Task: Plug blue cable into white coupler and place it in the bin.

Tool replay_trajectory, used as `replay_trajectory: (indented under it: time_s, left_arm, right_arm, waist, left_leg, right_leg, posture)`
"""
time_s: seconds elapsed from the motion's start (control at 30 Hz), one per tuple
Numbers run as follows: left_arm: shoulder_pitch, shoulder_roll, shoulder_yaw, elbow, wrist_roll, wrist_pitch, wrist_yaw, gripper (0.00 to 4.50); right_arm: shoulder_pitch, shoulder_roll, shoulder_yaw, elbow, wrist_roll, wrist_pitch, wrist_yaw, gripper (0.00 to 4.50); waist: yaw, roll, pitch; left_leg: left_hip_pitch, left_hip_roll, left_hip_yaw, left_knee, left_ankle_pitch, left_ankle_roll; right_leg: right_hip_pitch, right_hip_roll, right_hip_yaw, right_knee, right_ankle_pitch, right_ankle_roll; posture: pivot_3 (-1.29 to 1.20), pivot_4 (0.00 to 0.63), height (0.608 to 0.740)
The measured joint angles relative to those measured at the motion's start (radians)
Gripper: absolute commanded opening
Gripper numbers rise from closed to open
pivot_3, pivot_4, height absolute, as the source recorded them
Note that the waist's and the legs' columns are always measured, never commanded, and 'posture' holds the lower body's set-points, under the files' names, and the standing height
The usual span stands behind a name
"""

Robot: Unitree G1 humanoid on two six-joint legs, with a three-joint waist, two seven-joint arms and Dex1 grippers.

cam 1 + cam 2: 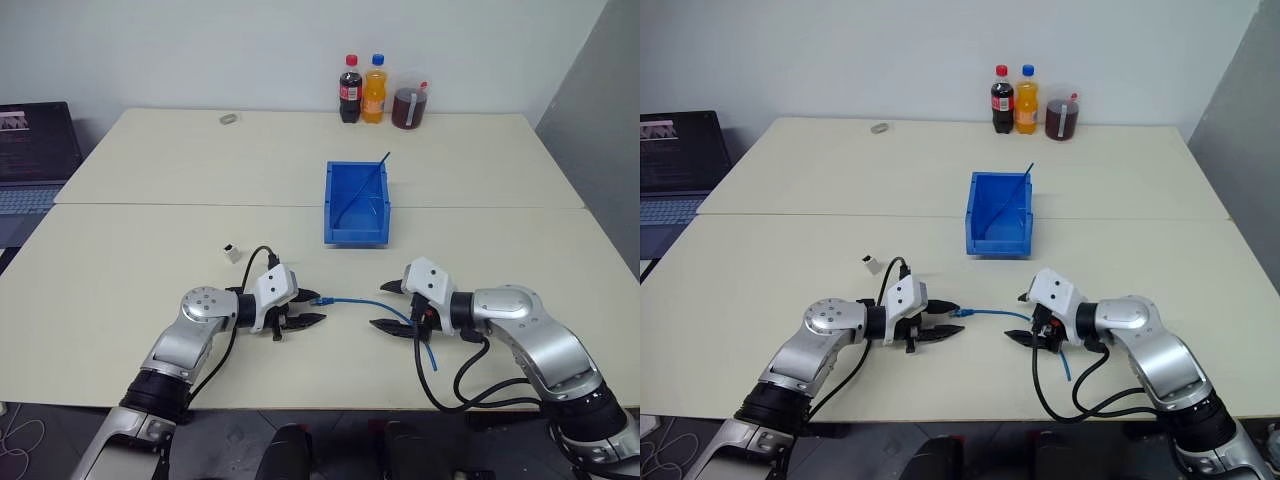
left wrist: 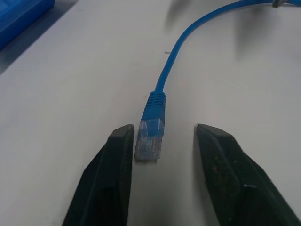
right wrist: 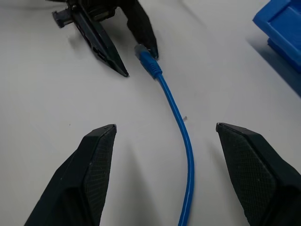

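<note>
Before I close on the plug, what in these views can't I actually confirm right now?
- Blue cable: its far end runs under the right gripper in the head view and off the edge in the right wrist view.
- White coupler: too small in the head view to tell which way its socket faces.
- Left gripper: fingers straddle the plug; contact cannot be told.
- Bin: near wall hides its front floor.

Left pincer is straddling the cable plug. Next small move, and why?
Probably close the left pincer on the plug of the blue cable. The plug lies on the table between its two fingers, near one finger, with a gap to the other, so nothing is gripped yet. The right pincer stands open over the cable's middle. The white coupler sits apart, unplugged.
</note>
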Motion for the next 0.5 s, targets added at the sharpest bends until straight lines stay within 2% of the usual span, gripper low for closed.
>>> replay_trajectory:
  time_s: [0.17, 0.33, 0.5]
  left_arm:
    - [0.004, -0.013, 0.007, 0.0, -0.004, 0.01, 0.001, 0.32]
    - [0.015, -0.018, 0.031, -0.007, -0.037, 0.047, 0.002, 0.28]
    - [0.05, -0.05, 0.05, -0.099, -0.135, 0.194, 0.005, 0.27]
  right_arm:
    - [0.011, 0.0, -0.035, -0.026, 0.052, 0.001, -0.012, 3.61]
    - [0.04, 0.008, -0.076, -0.048, 0.122, 0.024, -0.022, 3.61]
    - [0.09, 0.062, -0.154, -0.098, 0.231, 0.079, -0.075, 3.61]
  waist:
    - [0.0, 0.0, 0.0]
    - [-0.003, 0.0, 0.0]
    - [-0.002, 0.0, 0.0]
  left_leg:
    - [0.0, 0.0, 0.0, 0.0, 0.0, 0.0]
    - [0.0, 0.001, 0.0, 0.0, 0.0, 0.0]
    - [-0.002, 0.001, -0.001, 0.0, 0.0, 0.0]
  right_leg:
    - [0.0, 0.0, 0.0, 0.0, 0.0, 0.0]
    - [0.0, 0.0, 0.0, 0.0, 0.0, 0.0]
    - [-0.001, 0.0, -0.001, 0.0, 0.0, 0.0]
  posture:
    - [0.0, 0.15, 0.74]
    - [0.0, 0.15, 0.74]
    - [0.0, 0.15, 0.74]
